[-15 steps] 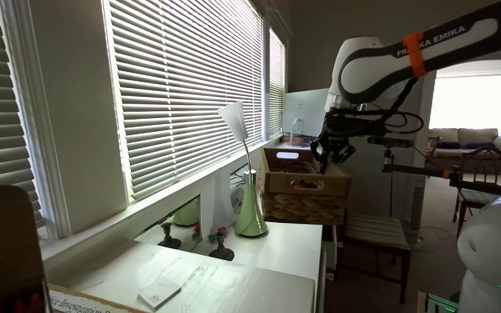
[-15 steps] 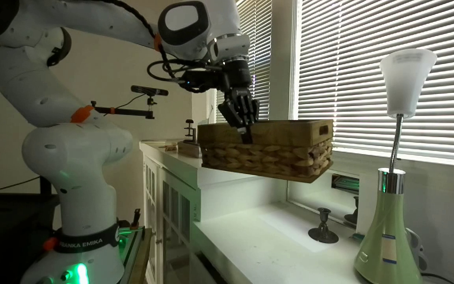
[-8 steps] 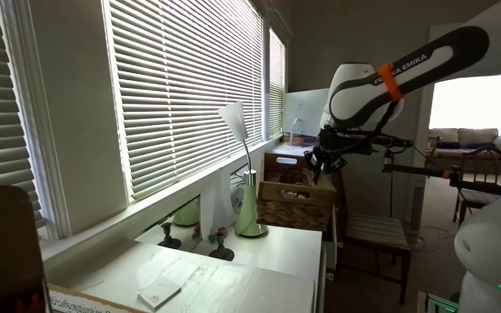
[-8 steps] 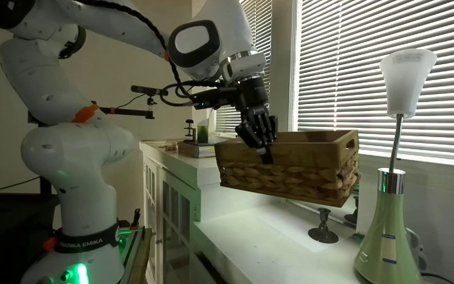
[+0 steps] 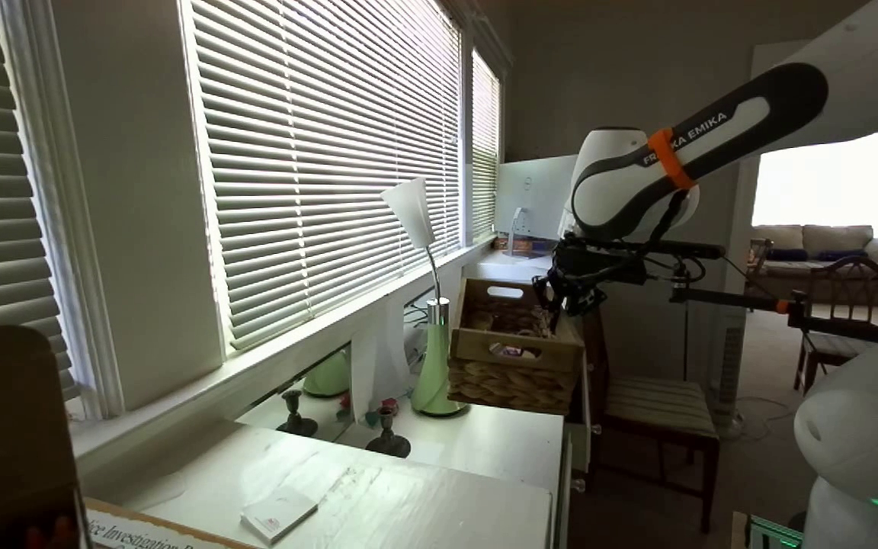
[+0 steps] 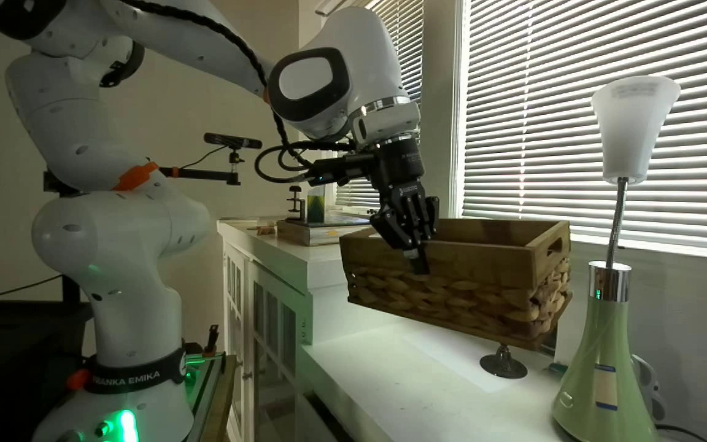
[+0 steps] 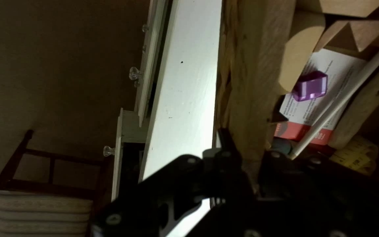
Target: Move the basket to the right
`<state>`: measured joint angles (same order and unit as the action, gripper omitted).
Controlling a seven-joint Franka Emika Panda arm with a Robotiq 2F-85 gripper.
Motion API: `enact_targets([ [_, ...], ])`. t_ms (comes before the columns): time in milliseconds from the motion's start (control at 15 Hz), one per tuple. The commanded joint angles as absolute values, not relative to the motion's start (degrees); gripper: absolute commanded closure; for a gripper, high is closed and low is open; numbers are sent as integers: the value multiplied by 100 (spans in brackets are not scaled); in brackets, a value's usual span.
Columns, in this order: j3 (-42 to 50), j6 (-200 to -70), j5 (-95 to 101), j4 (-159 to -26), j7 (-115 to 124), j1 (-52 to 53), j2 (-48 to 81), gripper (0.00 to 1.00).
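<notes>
The basket (image 6: 452,298) is tan woven wicker with a wooden rim. It is held tilted above the white counter (image 6: 384,374), its end near the lamp lower. It also shows in an exterior view (image 5: 511,385). My gripper (image 6: 424,250) is shut on the basket's long side rim; one finger (image 6: 418,263) lies outside and the other is hidden inside. In the wrist view the gripper (image 7: 247,148) straddles the rim (image 7: 255,75). Inside the basket lie wooden blocks (image 7: 303,49), a purple piece (image 7: 311,86), a white and red card and a yellow tape measure (image 7: 357,153).
A green lamp (image 6: 605,374) stands on the counter close to the basket's low end. A dark candlestick (image 6: 504,365) stands there too, partly hidden behind the basket. Drawers (image 7: 143,79) stand open along the counter front. A chair (image 5: 660,408) stands beside it.
My gripper and the basket have moved down in both exterior views, and towards the lamp. The basket now covers the candlestick's top in an exterior view. The grip on the rim is unchanged.
</notes>
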<state>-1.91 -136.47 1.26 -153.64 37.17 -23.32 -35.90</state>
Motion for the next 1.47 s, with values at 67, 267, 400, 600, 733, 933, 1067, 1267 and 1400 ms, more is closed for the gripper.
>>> enact_targets([
  [67,-141,-13764,273,-15280,3843,-2389,-3261,96],
  [267,-53,-13896,264,-15067,3950,-2457,-2616,96],
  [400,33,-14056,254,-14936,4029,-2460,-2203,96],
  [600,117,-14355,348,-14694,4336,-2468,-1593,96],
  [733,165,-14420,477,-14591,4517,-2403,-1322,96],
  [933,263,-14574,841,-14553,4770,-2322,-1008,96],
  [1067,381,-14772,1020,-14600,4855,-2280,-856,96],
  [1267,552,-15392,1518,-14704,5136,-2294,-653,96],
  [1400,659,-15541,1770,-14721,5321,-2268,-559,96],
])
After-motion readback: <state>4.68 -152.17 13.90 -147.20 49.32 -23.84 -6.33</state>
